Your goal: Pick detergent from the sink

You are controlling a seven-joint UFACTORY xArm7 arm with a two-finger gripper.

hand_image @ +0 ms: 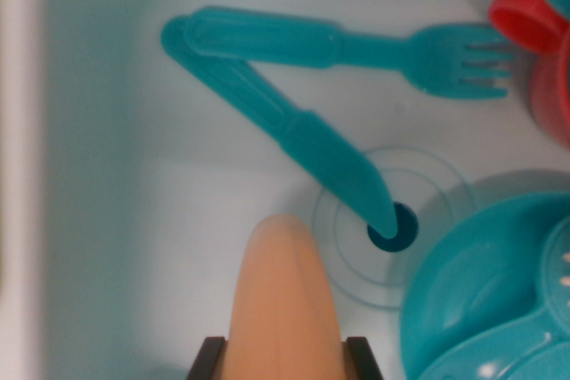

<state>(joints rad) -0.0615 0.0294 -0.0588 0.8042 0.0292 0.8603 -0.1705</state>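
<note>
A: Where is the detergent sitting?

B: The orange detergent bottle (285,295) is rising at the near edge, pinched between the gripper (287,355) fingers, over the sink (107,175) floor.

A: And around it?

B: A teal knife (294,135) is pointing into the drain (393,227); a fork (427,55) is lying beyond; a teal bowl (463,300) is sitting right.

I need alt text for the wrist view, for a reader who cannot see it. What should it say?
An orange bottle sits between the two dark fingers of the gripper at the bottom edge, above a pale sink. In the sink lie a teal fork and a teal knife whose tip reaches the drain hole; a teal plate and a red cup sit at the wrist view's right.
</note>
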